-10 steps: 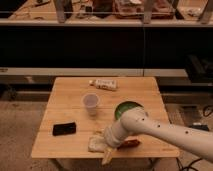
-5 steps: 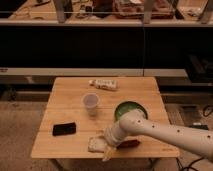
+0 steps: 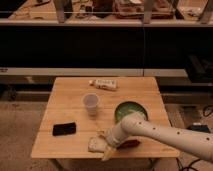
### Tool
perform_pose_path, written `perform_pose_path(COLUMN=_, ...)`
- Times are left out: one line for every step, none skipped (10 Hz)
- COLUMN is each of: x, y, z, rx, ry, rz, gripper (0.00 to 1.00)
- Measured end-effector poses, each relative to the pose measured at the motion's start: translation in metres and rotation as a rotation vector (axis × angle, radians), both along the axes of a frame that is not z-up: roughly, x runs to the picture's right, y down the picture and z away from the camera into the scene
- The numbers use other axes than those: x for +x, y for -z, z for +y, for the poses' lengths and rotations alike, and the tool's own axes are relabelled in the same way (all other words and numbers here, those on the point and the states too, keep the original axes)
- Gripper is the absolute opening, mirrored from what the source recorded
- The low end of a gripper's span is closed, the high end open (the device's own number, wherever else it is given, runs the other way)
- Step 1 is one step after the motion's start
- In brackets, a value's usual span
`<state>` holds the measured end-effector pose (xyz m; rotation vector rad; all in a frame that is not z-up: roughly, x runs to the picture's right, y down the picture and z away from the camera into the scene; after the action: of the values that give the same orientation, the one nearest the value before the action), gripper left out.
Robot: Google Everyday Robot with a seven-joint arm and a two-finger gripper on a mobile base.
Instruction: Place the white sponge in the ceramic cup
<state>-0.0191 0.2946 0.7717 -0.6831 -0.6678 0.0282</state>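
The gripper point(image 3: 106, 147) hangs low against the white sponge point(image 3: 94, 145), probably to collect it for the ceramic cup point(image 3: 91, 103); I cannot tell its grip.

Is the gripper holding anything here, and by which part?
Cannot be told: the gripper is down against the white sponge, which lies flat near the front edge of the table.

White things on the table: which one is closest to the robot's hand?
The flat white sponge, at the front edge beside the hand; cup and bottle sit farther back.
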Motion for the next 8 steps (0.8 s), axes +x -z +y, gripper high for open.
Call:
perform_pose_path(x=0.002, y=-0.001, z=0.000, rx=0.001, ry=-0.004, rz=0.002, gripper=0.53)
perform_pose_path(x=0.003, y=-0.002, z=0.001, rx=0.001, ry=-0.006, rz=0.001, gripper=0.45)
perform_pose_path(x=0.003, y=-0.002, z=0.002, rx=-0.002, ry=-0.008, rz=0.000, gripper=0.34)
perform_pose_path(x=0.004, y=-0.002, z=0.004, rx=-0.006, ry=-0.012, rz=-0.003, gripper=0.22)
perform_pose_path(x=0.003, y=-0.001, z=0.004, rx=-0.008, ry=-0.018, rz=-0.008, gripper=0.14)
perform_pose_path(x=0.001, y=0.003, z=0.003, rx=-0.014, ry=-0.020, rz=-0.019, gripper=0.05)
perform_pose_path(x=-0.003, y=0.009, z=-0.006, rx=-0.005, ry=-0.036, rz=-0.037, gripper=0.00)
perform_pose_path(x=-0.005, y=0.018, z=-0.022, rx=0.009, ry=-0.058, rz=-0.059, gripper=0.00)
